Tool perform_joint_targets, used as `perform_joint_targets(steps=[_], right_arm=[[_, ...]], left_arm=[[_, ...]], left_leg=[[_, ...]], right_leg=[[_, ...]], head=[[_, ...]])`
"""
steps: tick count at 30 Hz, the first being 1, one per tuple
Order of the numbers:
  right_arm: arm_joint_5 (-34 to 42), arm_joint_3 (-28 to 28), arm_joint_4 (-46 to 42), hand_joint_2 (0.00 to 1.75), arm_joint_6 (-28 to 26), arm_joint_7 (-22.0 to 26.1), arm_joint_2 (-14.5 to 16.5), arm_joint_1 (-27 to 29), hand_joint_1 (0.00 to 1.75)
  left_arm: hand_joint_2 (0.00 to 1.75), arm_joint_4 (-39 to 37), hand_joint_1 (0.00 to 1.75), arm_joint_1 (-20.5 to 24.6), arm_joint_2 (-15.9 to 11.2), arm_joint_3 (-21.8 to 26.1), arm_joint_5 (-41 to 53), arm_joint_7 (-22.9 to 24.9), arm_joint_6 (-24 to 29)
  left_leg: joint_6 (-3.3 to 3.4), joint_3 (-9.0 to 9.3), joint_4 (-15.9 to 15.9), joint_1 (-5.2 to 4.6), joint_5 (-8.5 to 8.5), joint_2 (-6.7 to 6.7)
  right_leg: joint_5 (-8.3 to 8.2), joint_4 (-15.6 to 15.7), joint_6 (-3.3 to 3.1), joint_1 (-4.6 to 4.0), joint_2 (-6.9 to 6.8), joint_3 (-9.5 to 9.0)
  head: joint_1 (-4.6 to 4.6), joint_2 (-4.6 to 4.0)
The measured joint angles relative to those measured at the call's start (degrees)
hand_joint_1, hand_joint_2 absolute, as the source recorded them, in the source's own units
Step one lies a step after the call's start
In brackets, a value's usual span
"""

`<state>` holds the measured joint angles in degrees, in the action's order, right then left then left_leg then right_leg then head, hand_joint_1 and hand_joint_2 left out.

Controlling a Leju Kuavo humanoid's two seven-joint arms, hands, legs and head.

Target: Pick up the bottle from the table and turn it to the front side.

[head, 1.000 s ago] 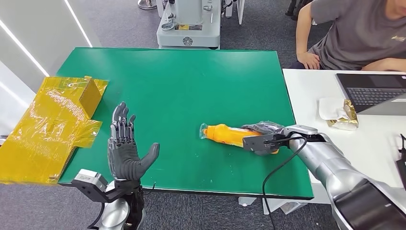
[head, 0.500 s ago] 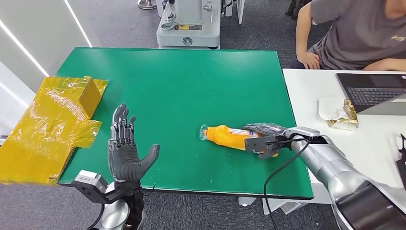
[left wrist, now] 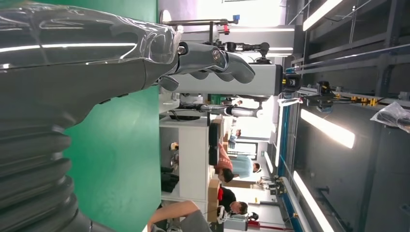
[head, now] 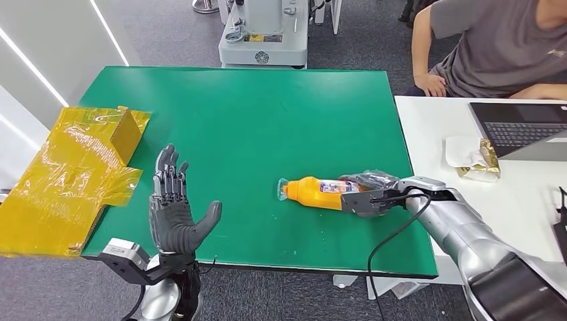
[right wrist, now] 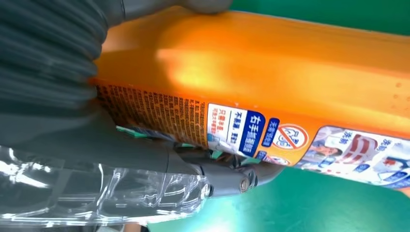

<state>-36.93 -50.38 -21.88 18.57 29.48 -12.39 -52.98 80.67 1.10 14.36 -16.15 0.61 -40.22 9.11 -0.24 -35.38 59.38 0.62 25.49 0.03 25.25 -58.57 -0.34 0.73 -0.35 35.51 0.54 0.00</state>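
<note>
Fingers (right wrist: 227, 176) of my right hand (head: 366, 194) are wrapped round the base end of the orange bottle (head: 317, 192), the thumb pressed on one side and the darker digits curled under the printed label, so I read this as a firm hold rather than a loose touch. My head view shows the bottle lying on its side on the green tabletop (head: 254, 120), towards the near right part of it, cap end pointing to my left and the base buried in the hand; I cannot tell whether it is bearing on the surface or just lifted off it. Up close, my right wrist view shows small print and a blue-and-white label panel turned partly sideways, so I judge the front is not yet squarely presented. My left hand (head: 175, 210) is raised over the near left edge, palm open, digits spread and holding nothing, well apart from the bottle. I judge the grasp done and the lift-and-turn step now in hand. Next I should raise the bottle clear of the tabletop and roll the wrist until the main label faces forward, keeping the grip snug, since smooth plastic could slip while turning.
</note>
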Motion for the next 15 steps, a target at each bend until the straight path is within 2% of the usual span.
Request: perform_joint_targets(steps=[10,15], right_arm=[[0.4,-0.3,0.0,1.75,-2.4,0.5,0.5,0.0,1.75],[1.2,-0.6,0.0,1.75,-5.7,0.3,1.6,0.0,1.75]], left_arm=[[1.75,0.3,0.0,0.0,0.0,0.0,-0.2,0.0,0.9],[1.75,0.6,0.0,-0.1,0.0,0.0,-0.4,0.0,1.2]], left_leg=[[0.0,-0.02,0.0,0.0,0.0,-0.01],[0.0,-0.02,0.0,0.01,0.0,0.0]], right_leg=[[0.0,0.0,0.0,0.0,-0.01,0.0],[0.0,0.0,0.0,-0.01,0.0,0.0]], head=[[-0.01,0.0],[-0.01,0.0]])
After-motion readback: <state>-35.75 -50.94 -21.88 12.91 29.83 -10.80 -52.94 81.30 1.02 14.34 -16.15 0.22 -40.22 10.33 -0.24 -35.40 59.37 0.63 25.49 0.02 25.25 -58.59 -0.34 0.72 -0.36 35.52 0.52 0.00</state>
